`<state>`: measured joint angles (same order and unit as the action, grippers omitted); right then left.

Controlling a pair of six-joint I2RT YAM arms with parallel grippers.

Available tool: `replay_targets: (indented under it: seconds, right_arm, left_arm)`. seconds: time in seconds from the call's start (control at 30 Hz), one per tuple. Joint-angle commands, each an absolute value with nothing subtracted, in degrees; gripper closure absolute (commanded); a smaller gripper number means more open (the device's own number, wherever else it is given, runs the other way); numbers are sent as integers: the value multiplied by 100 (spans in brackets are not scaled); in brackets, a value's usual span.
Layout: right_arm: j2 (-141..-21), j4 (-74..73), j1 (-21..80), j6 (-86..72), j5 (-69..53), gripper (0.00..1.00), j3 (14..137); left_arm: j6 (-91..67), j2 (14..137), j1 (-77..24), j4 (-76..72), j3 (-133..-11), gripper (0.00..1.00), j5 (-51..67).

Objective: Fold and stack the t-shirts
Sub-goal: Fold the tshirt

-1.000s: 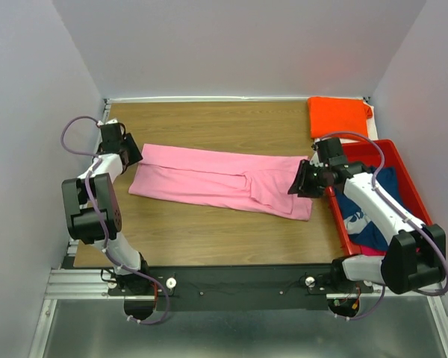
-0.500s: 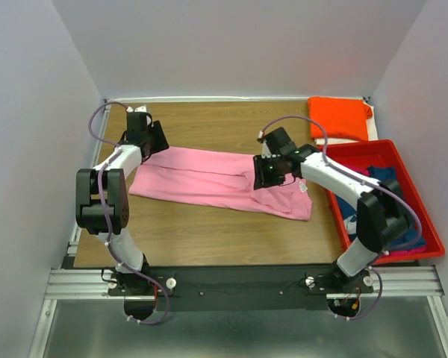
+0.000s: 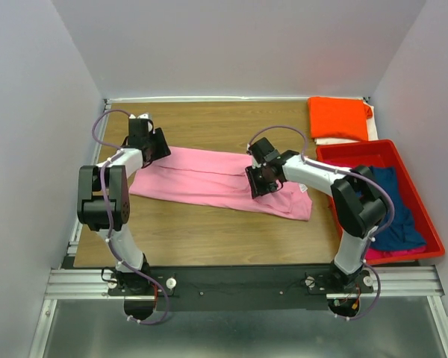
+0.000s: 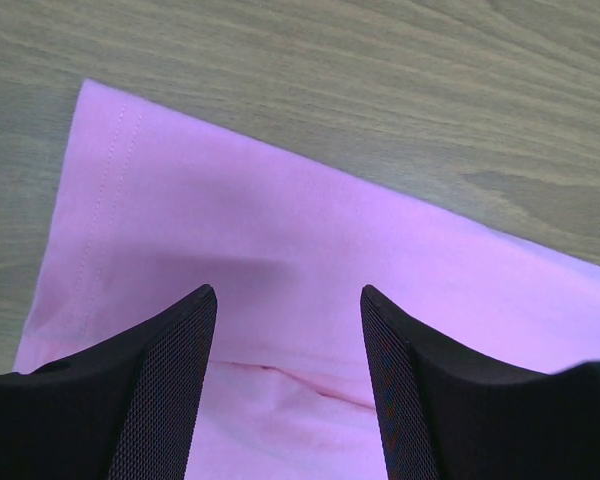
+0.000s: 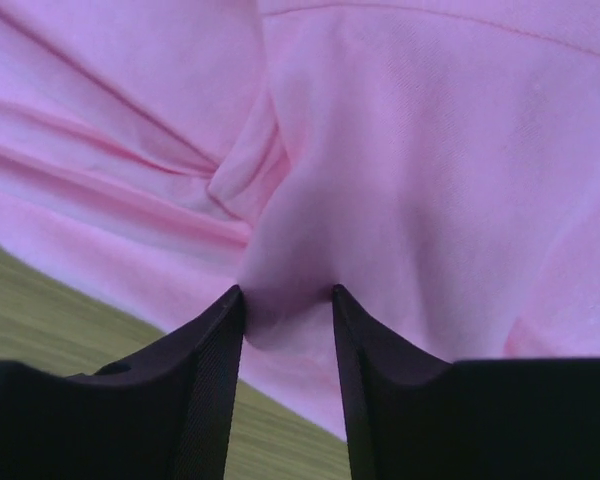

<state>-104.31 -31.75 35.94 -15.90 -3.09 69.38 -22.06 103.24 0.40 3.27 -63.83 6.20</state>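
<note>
A light pink t-shirt (image 3: 201, 177) lies as a long folded strip across the wooden table (image 3: 209, 123). My left gripper (image 3: 159, 146) hovers over its far left corner, open, with pink cloth (image 4: 280, 220) below the fingers (image 4: 170, 380). My right gripper (image 3: 255, 181) is pressed onto a bunched fold in the middle of the strip. It is open, with a ridge of pink fabric (image 5: 430, 150) bulging between its fingertips (image 5: 220, 330). An orange t-shirt (image 3: 337, 117) lies folded at the back right. A navy t-shirt (image 3: 396, 212) and a bit of magenta cloth (image 3: 377, 256) sit in the red bin (image 3: 358, 146).
The red bin stands along the table's right edge, close to the pink shirt's right end. Something white (image 3: 343, 139) shows under the orange shirt. Grey walls close in on three sides. Bare wood (image 4: 380, 80) shows beyond the shirt's left corner.
My right arm swung left from the shirt's right end by the bin to its middle fold. My left gripper moved back and right onto the shirt's left corner.
</note>
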Motion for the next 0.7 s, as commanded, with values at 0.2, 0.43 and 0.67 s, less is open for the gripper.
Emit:
replay_targets:
  seconds: [0.2,0.43,0.67]
  right_arm:
    - [-10460,-3050,3630,-1757,474,83,7049]
    - [-10178,-3595,3621,-2223,1247,75,7049]
    - [-10222,-4218,3621,-2329,2012,50,7303]
  left_arm:
    - [-2145,10661,53,167,-6363,32,712]
    - [-2101,10740,62,176,-6372,32,721]
    - [-2013,10784,62,211,-6381,32,694]
